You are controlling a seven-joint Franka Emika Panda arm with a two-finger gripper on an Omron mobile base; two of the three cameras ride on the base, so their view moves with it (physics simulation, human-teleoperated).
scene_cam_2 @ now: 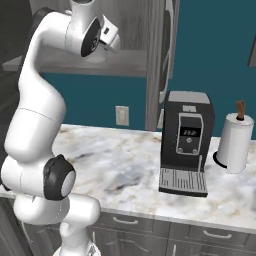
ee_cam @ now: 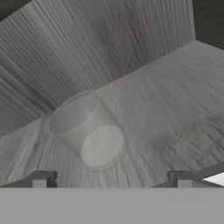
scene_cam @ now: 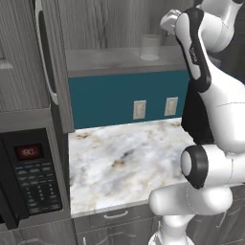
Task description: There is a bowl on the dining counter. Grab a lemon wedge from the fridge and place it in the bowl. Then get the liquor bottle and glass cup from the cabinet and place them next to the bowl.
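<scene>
One glass cup (ee_cam: 87, 129) stands on the cabinet shelf (ee_cam: 175, 100), just ahead of the spread, empty end effector (ee_cam: 111, 179); right base view adds a coffee machine (scene_cam_2: 186, 142).

The glass cup (scene_cam: 150, 47) is standing on the cabinet shelf (scene_cam: 105, 60), near its right part, with the tool (ee_cam: 111, 178) sitting just before it. Below the shelf the worktop (scene_cam: 124, 162) is lying. On the worktop, right of the shelf, the coffee machine (scene_cam_2: 186, 142) is standing, and the paper towel roll (scene_cam_2: 233, 141) is standing right of that machine.
</scene>
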